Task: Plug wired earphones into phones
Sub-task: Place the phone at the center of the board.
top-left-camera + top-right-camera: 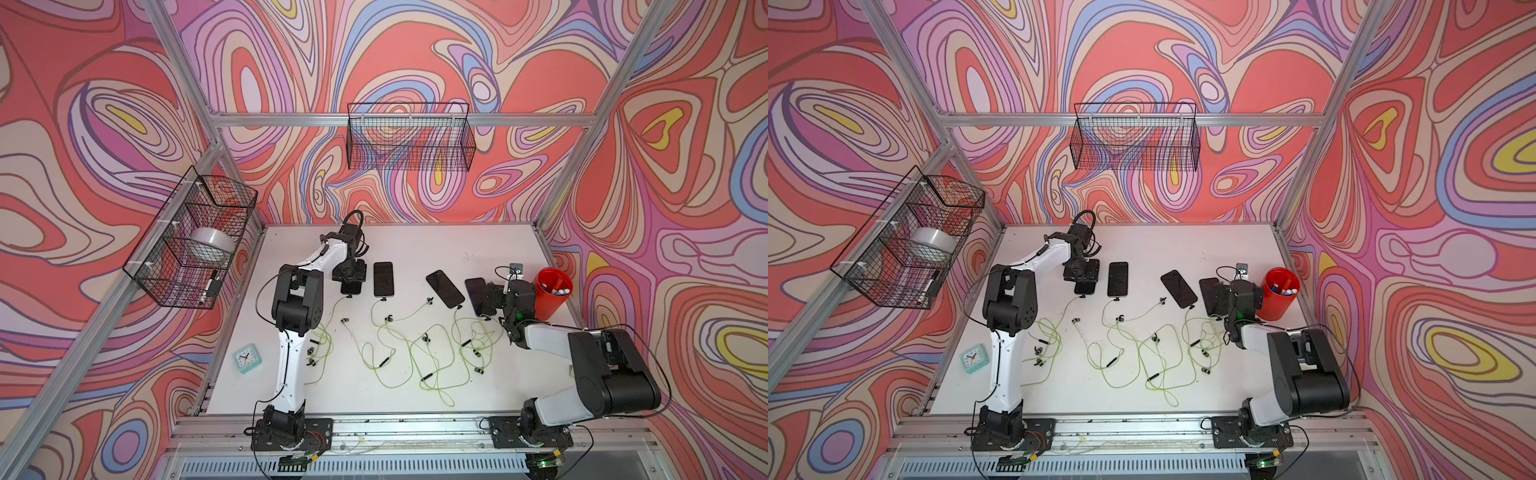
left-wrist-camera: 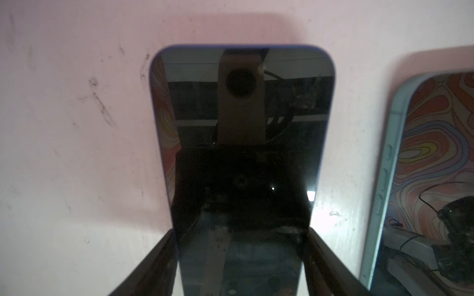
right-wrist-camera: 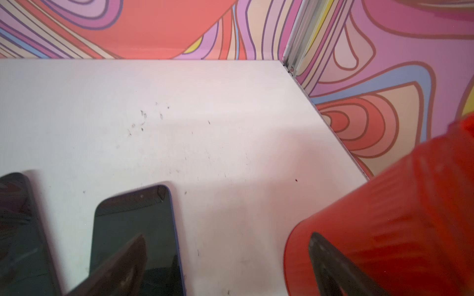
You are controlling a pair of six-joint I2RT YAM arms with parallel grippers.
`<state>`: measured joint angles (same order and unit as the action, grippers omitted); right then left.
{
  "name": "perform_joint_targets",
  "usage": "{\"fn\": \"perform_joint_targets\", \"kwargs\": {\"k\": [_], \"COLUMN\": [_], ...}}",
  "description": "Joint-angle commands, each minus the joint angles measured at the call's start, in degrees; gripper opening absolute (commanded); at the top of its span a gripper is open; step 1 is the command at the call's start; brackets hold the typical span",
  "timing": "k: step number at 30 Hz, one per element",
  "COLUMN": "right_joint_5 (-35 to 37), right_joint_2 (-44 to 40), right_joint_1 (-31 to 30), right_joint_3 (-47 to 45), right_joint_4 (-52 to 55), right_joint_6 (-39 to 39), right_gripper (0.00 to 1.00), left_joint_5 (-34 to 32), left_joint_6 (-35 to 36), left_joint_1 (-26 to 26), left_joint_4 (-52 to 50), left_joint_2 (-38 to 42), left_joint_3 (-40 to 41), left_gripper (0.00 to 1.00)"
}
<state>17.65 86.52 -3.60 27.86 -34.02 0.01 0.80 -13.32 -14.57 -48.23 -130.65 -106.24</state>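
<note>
Four black phones lie in a row across the white table in both top views. My left gripper (image 1: pixel 351 283) is shut on the leftmost phone (image 2: pixel 241 128), its fingers (image 2: pixel 164 256) pressing both long sides near the front end. The second phone (image 1: pixel 383 279) lies right beside it, also seen in the left wrist view (image 2: pixel 436 166). My right gripper (image 3: pixel 227 237) stands wide open, holding nothing. One of its fingers is over the fourth phone (image 3: pixel 133 220), the other is in front of the red cup. The third phone (image 1: pixel 444 289) lies angled. Yellow-green wired earphones (image 1: pixel 426 377) sprawl in loops in front, and cords run up to the phones' near ends.
A red cup (image 1: pixel 550 297) with markers stands right beside my right gripper (image 1: pixel 513 293), close to the right wall. A mint-green clock (image 1: pixel 246 358) sits at the front left. Wire baskets hang on the left wall (image 1: pixel 195 241) and the back wall (image 1: pixel 409 139).
</note>
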Motion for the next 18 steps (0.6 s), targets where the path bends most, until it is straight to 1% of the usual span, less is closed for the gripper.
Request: {"fn": "perform_joint_targets", "kwargs": {"k": [1,2,5,6,9,10,12,13,14,15,18], "right_joint_5": [-2.01,-2.31,-3.58,-4.27,-4.86,-5.05,-5.38,-5.57,-6.12,-6.49,-6.59], "right_joint_2": [2.33,3.04,4.67,5.15,9.77,9.67,10.57,11.64,11.74,11.9,11.83], "right_joint_1": [0.38,0.35,0.34,0.35,0.34,0.64,0.86,0.96,1.27,1.57,1.66], "right_joint_3": [-0.01,0.4,1.82,1.43,-0.43,-0.46,-0.88,-1.46,-1.5,-1.44,-1.49], "right_joint_4": [-8.44,-9.1,-9.08,-10.32,-19.2,-18.56,-19.85,-22.15,-22.04,-22.27,-21.93], "right_joint_6": [-0.32,-0.23,0.46,1.1,0.9,1.58,1.85,1.69,1.97,2.25,2.21], "right_gripper": [0.98,0.99,0.98,0.98,0.98,0.98,0.98,0.98,0.99,0.98,0.98], "left_joint_5": [-0.33,-0.2,-0.21,-0.18,1.34,1.56,2.28,1.75,0.36,-1.72,-8.27], "left_joint_6": [-0.4,-0.09,0.43,0.57,1.56,2.09,2.66,2.54,2.14,1.71,-0.51], "left_joint_1": [0.07,0.13,0.08,0.07,0.33,0.44,0.6,0.75,0.84,0.86,1.25], "left_joint_4": [-0.66,-0.42,-0.3,-0.33,0.4,1.25,4.17,6.06,7.74,10.86,24.94], "left_joint_2": [0.6,0.89,1.41,1.61,2.86,3.86,6.58,8.7,10.87,14.18,27.27], "left_joint_3": [0.8,1.05,0.99,1.08,2.0,2.91,5.64,7.44,9.26,12.47,27.27], "left_gripper": [0.62,0.69,0.85,0.87,0.97,1.0,1.0,1.0,1.0,1.0,1.0]}}
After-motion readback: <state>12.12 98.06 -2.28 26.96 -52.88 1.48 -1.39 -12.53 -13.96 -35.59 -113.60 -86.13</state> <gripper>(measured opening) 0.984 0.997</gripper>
